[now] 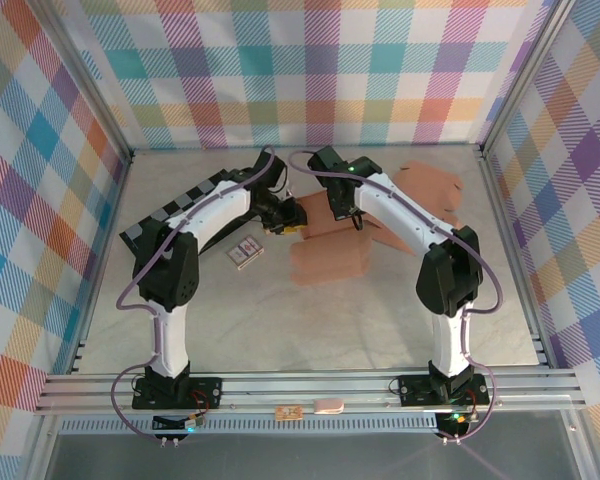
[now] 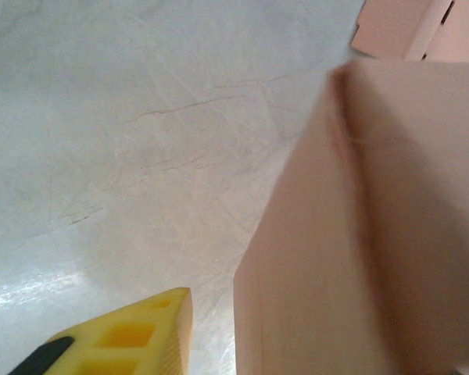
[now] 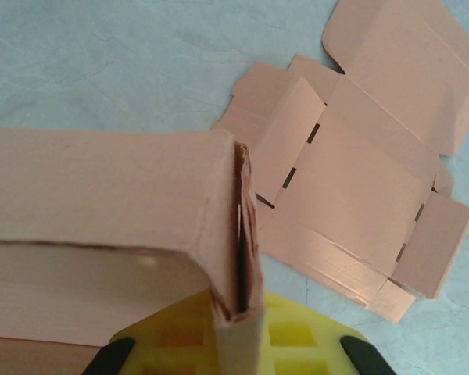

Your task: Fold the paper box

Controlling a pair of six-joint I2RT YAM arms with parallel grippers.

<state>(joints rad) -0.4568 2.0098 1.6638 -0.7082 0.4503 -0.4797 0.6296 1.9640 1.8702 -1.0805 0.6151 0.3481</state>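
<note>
Right gripper: fingers clamped on a wall of the half-formed box. Left gripper: spread cannot be told; one finger just beside the box, not touching. Flat blank beyond right fingers.

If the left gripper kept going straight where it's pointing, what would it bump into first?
Probably the bare table. The left gripper faces open tabletop in its wrist view; the box stands close to its right, so it might graze that.
</note>
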